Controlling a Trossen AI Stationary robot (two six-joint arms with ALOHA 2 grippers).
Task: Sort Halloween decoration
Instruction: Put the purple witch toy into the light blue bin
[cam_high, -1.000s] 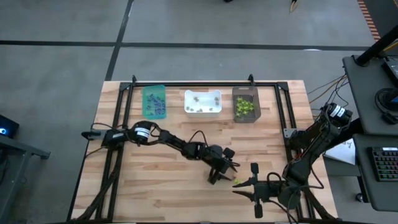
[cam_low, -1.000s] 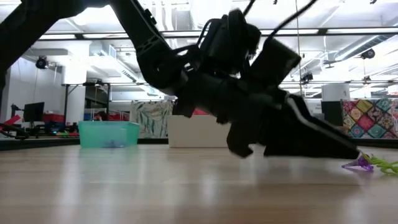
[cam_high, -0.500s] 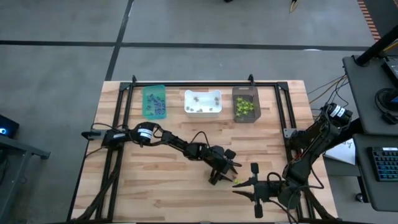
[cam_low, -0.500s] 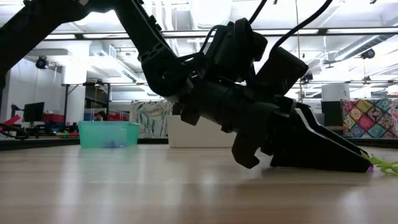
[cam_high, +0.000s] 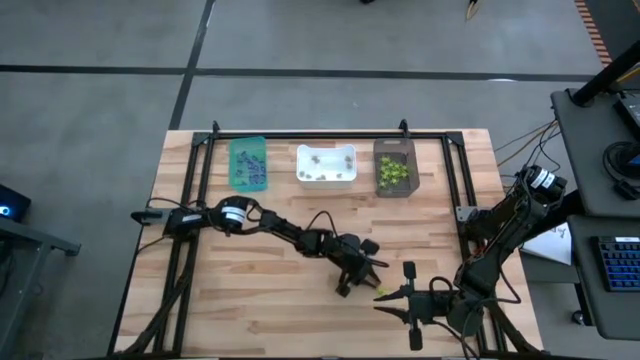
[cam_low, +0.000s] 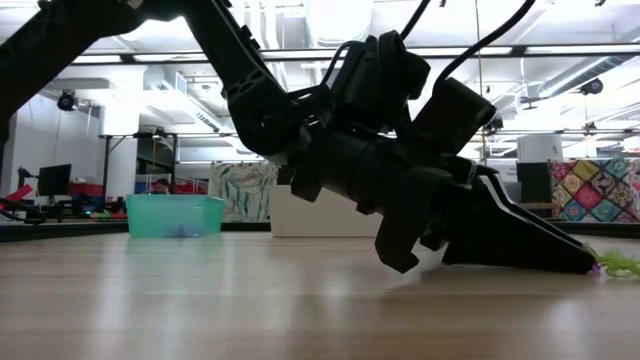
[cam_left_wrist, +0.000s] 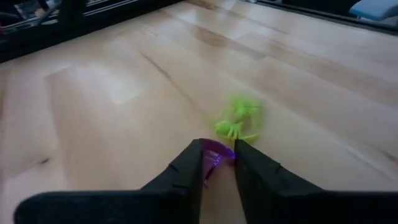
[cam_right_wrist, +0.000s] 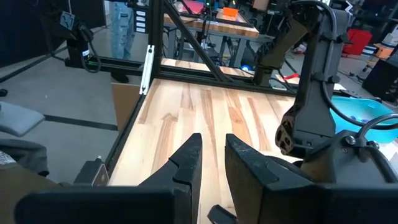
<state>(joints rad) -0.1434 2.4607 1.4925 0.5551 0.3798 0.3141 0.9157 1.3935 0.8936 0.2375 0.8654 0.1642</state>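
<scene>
**Left gripper clamps a purple trinket on the table's near side**

Across the far edge of the wooden table (cam_high: 250, 295) stand three bins in a row: a teal bin (cam_high: 247, 162) holding purple pieces, a white bin (cam_high: 326, 165) holding a few pale ones, and a dark brown bin (cam_high: 394, 168) holding lime-green ones; the left arm reaches from the table's left edge toward the near middle, and the left gripper (cam_left_wrist: 217, 155) is tilted down with its tips at the wood; its fingers (cam_left_wrist: 189, 163) are pinched on a small purple trinket (cam_left_wrist: 214, 155), which sits between them at the tabletop; just beyond the tips, touching or nearly touching the purple piece, lies a lime-green trinket (cam_left_wrist: 238, 121), spider-like in shape; in the low view the same green piece (cam_low: 620, 267) shows at the gripper's point; further right, the right gripper (cam_right_wrist: 211, 155) waits near the table's near edge, its fingers slightly parted and holding nothing.
</scene>
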